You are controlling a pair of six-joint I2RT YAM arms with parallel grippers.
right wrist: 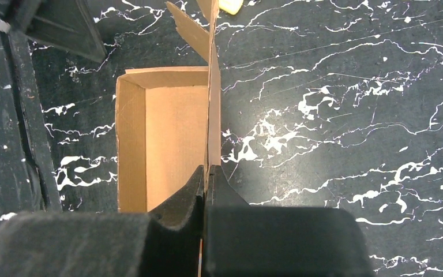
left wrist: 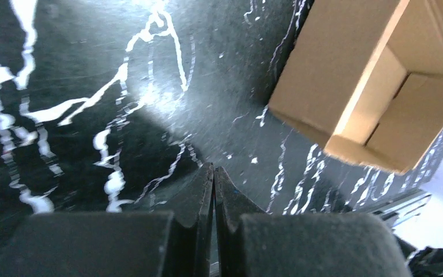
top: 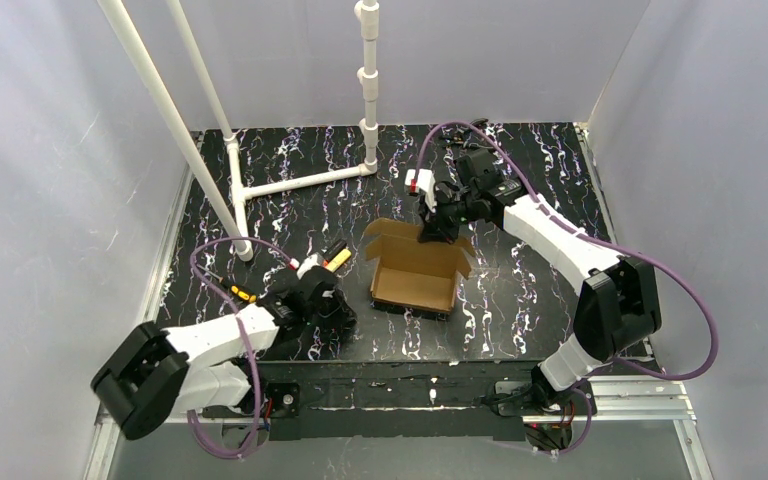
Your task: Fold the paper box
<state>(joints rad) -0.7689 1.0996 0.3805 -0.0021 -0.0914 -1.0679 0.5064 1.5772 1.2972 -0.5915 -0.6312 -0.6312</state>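
Brown box (top: 415, 274) open on the counter (top: 520, 320); right tool (right wrist: 206, 171) pinches its rear wall, left tool (left wrist: 213, 171) pressed together nearby.

box (top: 415, 272): brown, open side up, mid-desk (top: 530, 170), flaps raised at the far corners
right gripper (top: 434, 232): at the box's far wall, on its rim
left gripper (top: 340, 314): low on the desk, just left of the box, apart from it
stick (top: 337, 258): yellow, near the box's far-left flap
marker (top: 242, 293): beside the left arm
pipe frame (top: 300, 181): white, far-left desk
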